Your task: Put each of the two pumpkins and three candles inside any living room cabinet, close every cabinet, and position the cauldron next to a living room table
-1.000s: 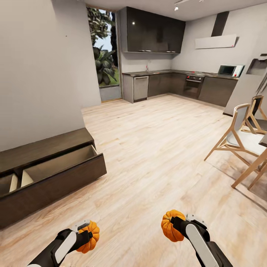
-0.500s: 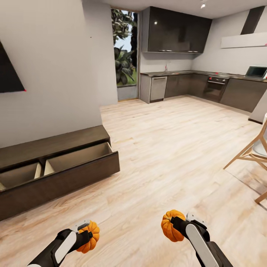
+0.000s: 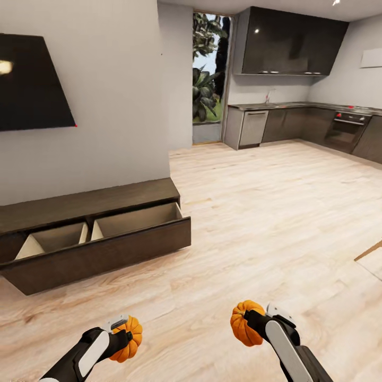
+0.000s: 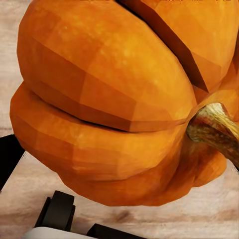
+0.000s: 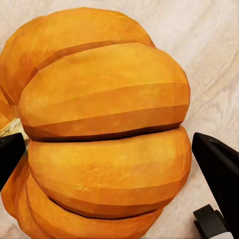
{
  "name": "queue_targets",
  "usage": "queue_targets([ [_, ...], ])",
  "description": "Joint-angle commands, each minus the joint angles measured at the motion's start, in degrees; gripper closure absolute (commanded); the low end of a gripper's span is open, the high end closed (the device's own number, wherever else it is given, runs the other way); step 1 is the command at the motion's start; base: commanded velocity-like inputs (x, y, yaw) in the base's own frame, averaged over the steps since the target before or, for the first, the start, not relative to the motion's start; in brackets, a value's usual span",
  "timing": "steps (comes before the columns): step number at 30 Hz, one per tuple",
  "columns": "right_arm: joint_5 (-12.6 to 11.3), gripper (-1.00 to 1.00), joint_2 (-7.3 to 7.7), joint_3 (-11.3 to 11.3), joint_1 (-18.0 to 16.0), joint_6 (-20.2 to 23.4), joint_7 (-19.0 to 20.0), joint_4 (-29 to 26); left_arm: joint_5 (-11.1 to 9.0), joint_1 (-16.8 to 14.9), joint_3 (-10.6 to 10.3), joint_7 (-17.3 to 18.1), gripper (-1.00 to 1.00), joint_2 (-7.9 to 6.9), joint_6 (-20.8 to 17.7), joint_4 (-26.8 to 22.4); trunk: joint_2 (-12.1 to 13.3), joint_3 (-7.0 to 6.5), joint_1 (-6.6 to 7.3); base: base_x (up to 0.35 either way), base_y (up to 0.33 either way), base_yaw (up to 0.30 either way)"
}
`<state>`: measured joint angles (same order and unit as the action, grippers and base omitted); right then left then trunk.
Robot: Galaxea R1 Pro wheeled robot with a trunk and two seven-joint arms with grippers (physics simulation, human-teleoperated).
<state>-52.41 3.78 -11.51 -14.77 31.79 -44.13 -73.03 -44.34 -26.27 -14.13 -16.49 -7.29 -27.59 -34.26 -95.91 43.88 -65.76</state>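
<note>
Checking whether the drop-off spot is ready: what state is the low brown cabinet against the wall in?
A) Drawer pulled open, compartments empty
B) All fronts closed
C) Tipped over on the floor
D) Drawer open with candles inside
A: the cabinet has its drawer out, and its pale compartments hold nothing visible; both pumpkins remain gripped.

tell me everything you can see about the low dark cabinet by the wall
The cabinet is a long, low unit of dark-brown wood grain with a flat top and plain, handle-less fronts. It stands on the light wooden floor, its back against the grey wall, below a dark wall-mounted screen. Its wide drawer is pulled out toward the room, showing two pale beige compartments split by a divider; nothing can be seen inside them. Nothing rests on its top.
</note>
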Motion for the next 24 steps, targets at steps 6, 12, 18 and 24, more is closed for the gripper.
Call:
queue_targets([
  [6, 0.0, 1.00, 0.00, 0.0, -0.1, -0.1, 0.0, 0.0, 0.1, 0.0, 0.0, -0.1, 1.00, 0.00, 0.1, 0.0, 0.0, 0.00, 0.00, 0.242, 0.000, 0.292],
  [12, 0.1, 1.00, -0.02, 0.0, 0.0, -0.1, 0.0, 0.0, 0.1, 0.0, 0.0, 0.0, 1.00, 0.00, 0.1, 0.0, 0.0, 0.00, 0.00, 0.088, 0.000, 0.292],
  [18, 0.0, 1.00, -0.02, 0.0, -0.1, -0.1, 0.0, 0.0, 0.1, 0.0, 0.0, -0.1, 1.00, 0.00, 0.1, 0.0, 0.0, 0.00, 0.00, 0.131, 0.000, 0.292],
  [24, 0.0, 1.00, 0.01, 0.0, 0.0, -0.1, 0.0, 0.0, 0.1, 0.0, 0.0, -0.1, 1.00, 0.00, 0.2, -0.3, 0.0, 0.00, 0.00, 0.006, 0.000, 0.252],
])
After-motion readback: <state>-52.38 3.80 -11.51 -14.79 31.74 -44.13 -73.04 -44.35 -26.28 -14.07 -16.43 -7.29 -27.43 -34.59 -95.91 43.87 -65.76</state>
